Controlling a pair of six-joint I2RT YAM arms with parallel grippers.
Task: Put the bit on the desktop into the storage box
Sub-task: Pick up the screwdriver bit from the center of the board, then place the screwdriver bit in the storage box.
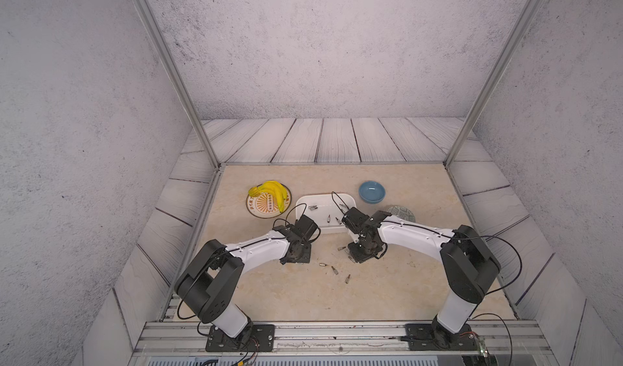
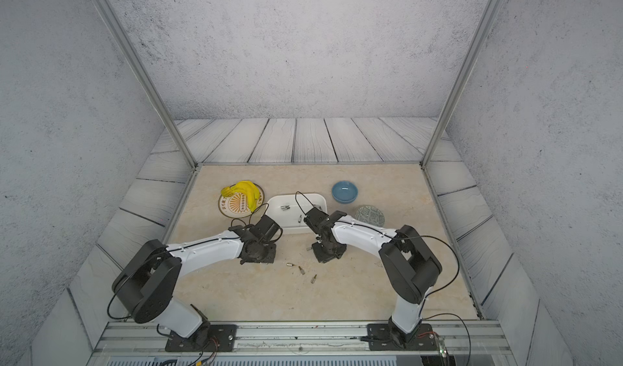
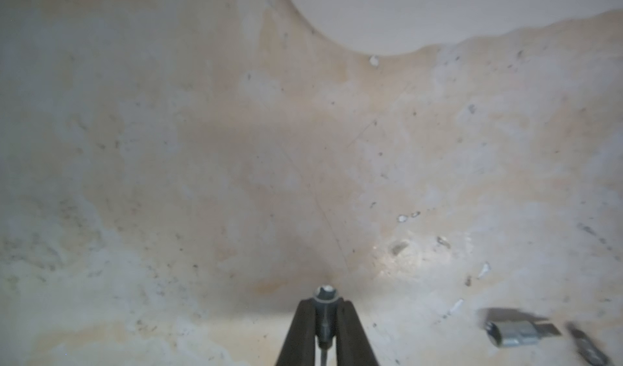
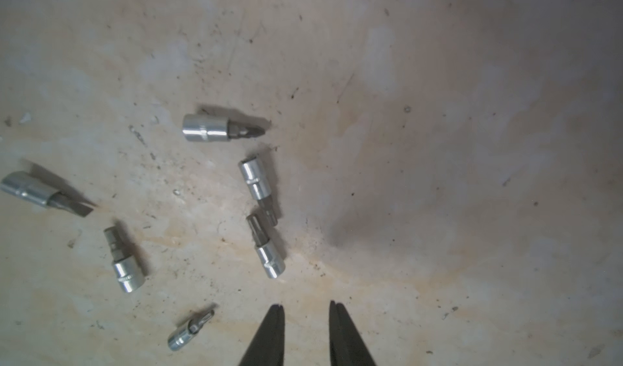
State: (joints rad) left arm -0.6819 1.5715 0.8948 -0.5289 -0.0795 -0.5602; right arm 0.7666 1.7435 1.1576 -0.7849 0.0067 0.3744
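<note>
In the left wrist view my left gripper (image 3: 325, 303) is shut on a small silver bit (image 3: 325, 293), held end-on just above the beige desktop (image 3: 202, 179). A corner of the white storage box (image 3: 371, 10) shows beyond it. From a top view the left wrist (image 1: 298, 248) hides those fingers, just in front of the storage box (image 1: 303, 201), which holds a few bits (image 1: 313, 207). My right gripper (image 4: 306, 305) stands open over bare desktop, with several loose bits (image 4: 263, 185) lying beside it. More bits (image 1: 334, 270) lie between the arms.
A plate with yellow bananas (image 1: 269, 199) sits left of the box. A blue bowl (image 1: 372, 191) and a grey-patterned bowl (image 1: 403, 212) stand to its right. Another bit (image 3: 512, 334) lies near the left gripper. Aluminium rails (image 1: 209, 233) edge the desktop.
</note>
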